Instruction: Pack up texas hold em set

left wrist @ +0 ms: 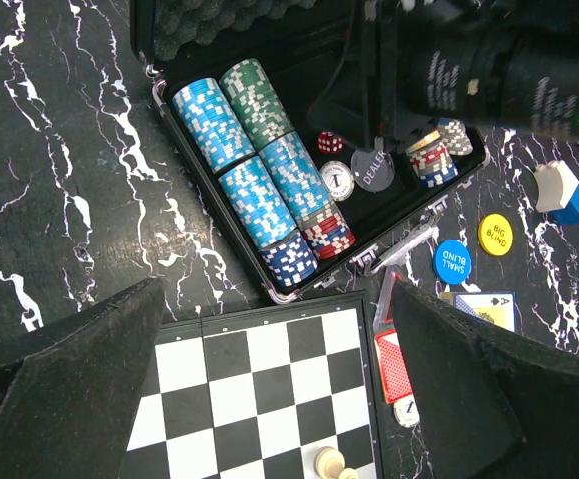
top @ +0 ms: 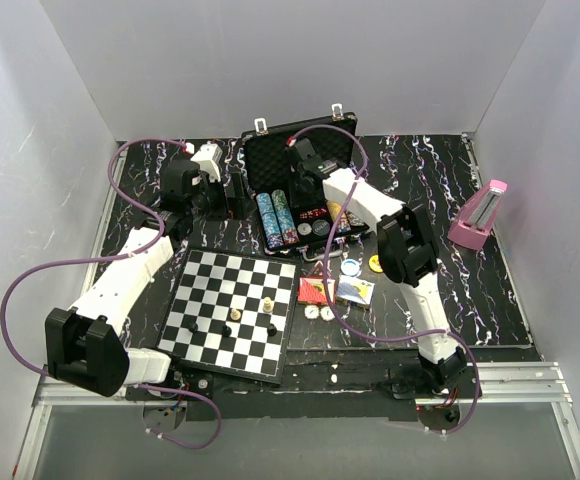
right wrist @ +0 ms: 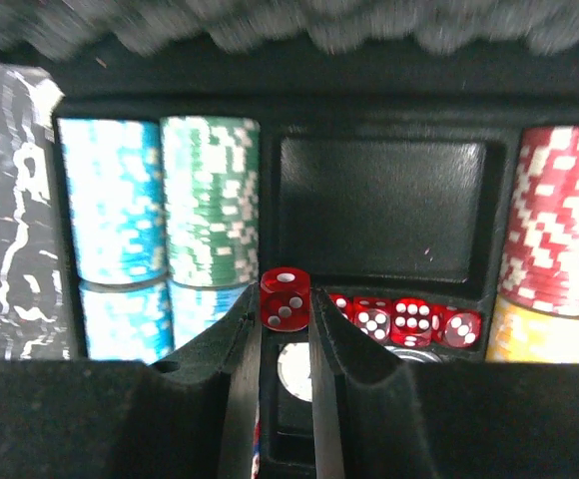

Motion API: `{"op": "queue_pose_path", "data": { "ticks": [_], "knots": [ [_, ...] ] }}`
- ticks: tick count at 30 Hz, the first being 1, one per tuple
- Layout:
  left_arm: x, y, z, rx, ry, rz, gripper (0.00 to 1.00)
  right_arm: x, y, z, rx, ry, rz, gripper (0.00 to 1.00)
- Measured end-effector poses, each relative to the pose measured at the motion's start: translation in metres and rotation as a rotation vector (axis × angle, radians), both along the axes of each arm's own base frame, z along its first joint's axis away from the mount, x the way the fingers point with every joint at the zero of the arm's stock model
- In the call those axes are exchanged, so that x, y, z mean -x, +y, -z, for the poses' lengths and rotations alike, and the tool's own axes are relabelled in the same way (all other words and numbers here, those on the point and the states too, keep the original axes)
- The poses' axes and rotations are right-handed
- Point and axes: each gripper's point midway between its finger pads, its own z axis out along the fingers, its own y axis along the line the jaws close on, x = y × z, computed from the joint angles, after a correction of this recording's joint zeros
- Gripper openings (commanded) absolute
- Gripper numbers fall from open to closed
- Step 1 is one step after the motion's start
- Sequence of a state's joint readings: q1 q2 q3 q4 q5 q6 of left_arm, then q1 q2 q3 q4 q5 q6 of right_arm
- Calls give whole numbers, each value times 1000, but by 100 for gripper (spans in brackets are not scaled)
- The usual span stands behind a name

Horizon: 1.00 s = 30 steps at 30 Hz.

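**Texas hold em set, partly packed.**

**Right wrist view only.** The right hand is closed to a narrow gap on one red die, which is pinched between both fingertips. Just right of the hand, four more dice lie in a row in their slot. Beyond the hand is an empty square compartment. Left of it stand blue and green chip rows, and at far right a red-and-white chip row.

**Left wrist view only.** The left hand is spread fully wide and holds and touches nothing. It hangs over the far edge of the chessboard. Beyond it the briefcase lies open, with the dealer button inside. Right of the hand, outside the case, are a red card deck, a blue small-blind button and a yellow big-blind button.

**Top view only.** The counter is black with white veining. Pale walls stand on three sides. A pink metronome stands at the right, well apart from both hands.
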<state>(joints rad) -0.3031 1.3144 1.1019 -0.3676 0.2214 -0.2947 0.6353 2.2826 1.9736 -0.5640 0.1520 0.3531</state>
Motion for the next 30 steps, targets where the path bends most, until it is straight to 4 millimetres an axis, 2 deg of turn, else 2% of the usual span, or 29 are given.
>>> {"op": "queue_pose_path", "data": {
  "ticks": [3,5,14,30],
  "knots": [
    [0,0,0,0,0,0,98,-9,6,-20,-18,-45,-13,4],
    [0,0,0,0,0,0,98,-8,6,-23,-23,-51,-15,4],
    [0,-1,0,2,0,3,98,11,-5,-2,14,30,3,4],
    [0,-1,0,2,0,3,98,22,-2,5,20,67,-9,10]
  ]
}}
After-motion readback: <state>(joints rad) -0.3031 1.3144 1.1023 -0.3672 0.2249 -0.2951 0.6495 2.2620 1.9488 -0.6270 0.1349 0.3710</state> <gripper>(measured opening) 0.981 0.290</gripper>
